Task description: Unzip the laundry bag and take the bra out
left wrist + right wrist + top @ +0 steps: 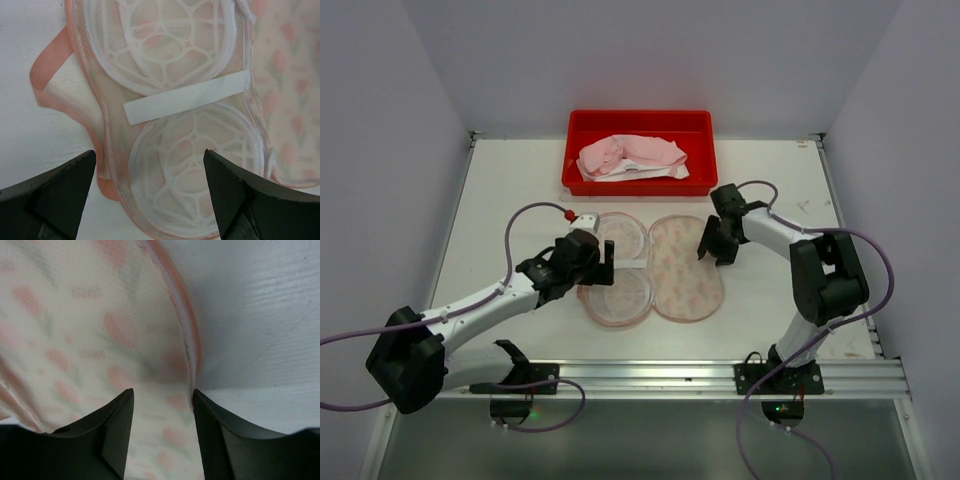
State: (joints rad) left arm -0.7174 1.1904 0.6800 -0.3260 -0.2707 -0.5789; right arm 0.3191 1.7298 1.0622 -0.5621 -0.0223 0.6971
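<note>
My right gripper (162,392) straddles the right rim of the opened peanut-shaped cream mesh laundry bag (655,268), half-closed, grip unclear; my left gripper (150,155) hangs wide and empty above it. The pale pink fabric bra (630,157) lies crosswise in the red rectangular tray (640,118) beyond.

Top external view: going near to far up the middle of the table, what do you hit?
Near to far: metal rail → laundry bag, lying opened flat → red tray with the bra inside it.
</note>
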